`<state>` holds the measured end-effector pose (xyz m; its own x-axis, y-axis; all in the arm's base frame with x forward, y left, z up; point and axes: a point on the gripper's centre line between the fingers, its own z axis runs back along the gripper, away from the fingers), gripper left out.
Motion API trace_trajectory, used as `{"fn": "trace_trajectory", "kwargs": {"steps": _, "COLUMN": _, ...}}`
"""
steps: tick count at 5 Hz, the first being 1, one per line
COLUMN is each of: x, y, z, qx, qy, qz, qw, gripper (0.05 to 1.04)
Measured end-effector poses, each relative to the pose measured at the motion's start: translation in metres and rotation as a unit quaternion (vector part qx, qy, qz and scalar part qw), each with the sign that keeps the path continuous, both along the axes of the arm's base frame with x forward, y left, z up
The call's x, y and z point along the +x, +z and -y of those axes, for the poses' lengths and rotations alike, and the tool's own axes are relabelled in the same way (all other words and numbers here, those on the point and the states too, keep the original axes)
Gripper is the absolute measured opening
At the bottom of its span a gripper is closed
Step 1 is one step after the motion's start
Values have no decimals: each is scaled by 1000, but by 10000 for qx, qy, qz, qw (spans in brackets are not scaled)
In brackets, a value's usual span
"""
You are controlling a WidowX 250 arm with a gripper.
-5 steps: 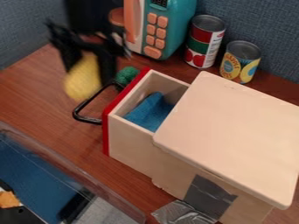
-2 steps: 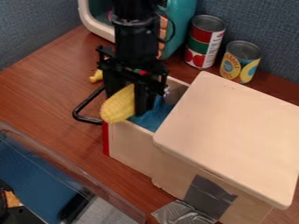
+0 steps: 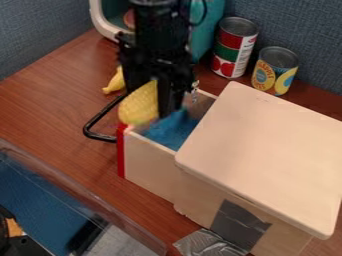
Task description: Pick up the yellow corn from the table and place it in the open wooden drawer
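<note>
Black gripper (image 3: 155, 102) hangs over the L (red-fronted) end of an open wooden drawer (image 3: 150, 162), closed on a yellow toy corn cob (image 3: 138, 104). Corn's btwn the fingers, tilted, its lower end just over the drawer's near L corner; can't tell if it touches the rim. Blue cloth (image 3: 163, 134) lies bunched in the drawer, just R of & below the corn.

Drawer has a red front (image 3: 121, 157) w/ a black loop handle (image 3: 100, 136) sticking out L over the brown surface (image 3: 50, 100). Its R part runs under the pale top (image 3: 260, 150) of the wooden box. Dark gray tape (image 3: 240, 225) is stuck on the box's near side, w/ a crinkled silvery strip (image 3: 210, 244) next to it at the surface's btm edge in view.

Small yellow item (image 3: 115, 82) sits on the surface behind the handle, L of the gripper, partly hidden. Teal toy microwave (image 3: 208, 25) stands at the back edge, behind the arm. R of it, 2 upright cans near the back edge: red/green can (image 3: 234, 50), then yellow-label can (image 3: 275, 72). Clear-rimmed bin (image 3: 79, 194) w/ blue inside takes the near L corner.
</note>
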<state>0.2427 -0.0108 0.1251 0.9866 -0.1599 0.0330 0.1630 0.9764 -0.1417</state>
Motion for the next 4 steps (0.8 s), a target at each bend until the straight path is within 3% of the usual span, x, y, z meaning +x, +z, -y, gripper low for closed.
{"fn": "trace_trajectory", "kwargs": {"steps": 1, "x": 5, "y": 4, "z": -2, "qx": 43, "qy": -122, "qz": 36, "qw": 9999, "gripper": 663}}
{"fn": "trace_trajectory", "kwargs": {"steps": 2, "x": 7, "y": -3, "z": -1, "qx": 102, "qy": -409, "qz": -45, "qw": 9991, "gripper": 663}}
{"fn": "trace_trajectory", "kwargs": {"steps": 4, "x": 16, "y": -15, "z": 0, "qx": 150, "qy": -476, "qz": 23, "qw": 9988, "gripper": 663}}
